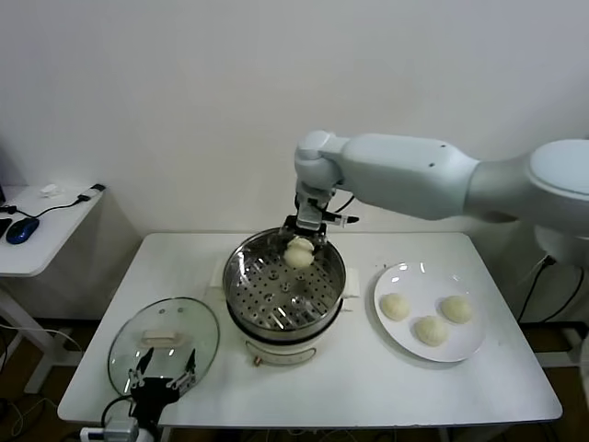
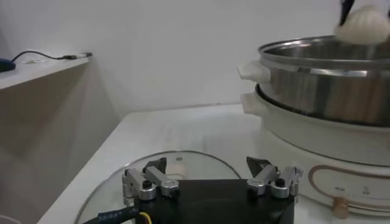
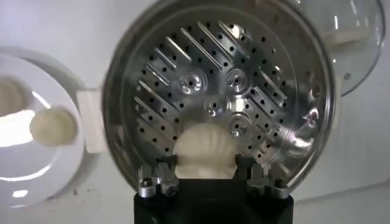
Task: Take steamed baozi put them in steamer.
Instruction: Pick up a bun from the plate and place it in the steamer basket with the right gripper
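Four buns in all, and only one is off the plate; nearest me, at the front left of the table, the left gripper (image 1: pixel 164 376) hangs parked with its jaws spread wide and nothing between them, just over the near edge of the glass lid (image 1: pixel 164 337) lying flat; it is well apart from the work. Middle of the table, the steamer (image 1: pixel 286 285) stands open, its perforated tray bare and shiny; to its right the white plate (image 1: pixel 430 311) carries three baozi (image 1: pixel 430 330), pale cream, smooth and round, sitting close together. Farther back, the right gripper (image 1: pixel 302 241) hovers above the far side of the steamer's rim, jaws narrowed onto the fourth bun (image 3: pixel 206 150), which shows faint pleats fanning over its top in the right wrist view; the bun hangs directly below the fingers (image 3: pixel 159 175) and directly above the far part of the tray, so I judge the coming move is straight down and then a release; being round, it has no long axis to mind; the right arm is plainly the nearer one.
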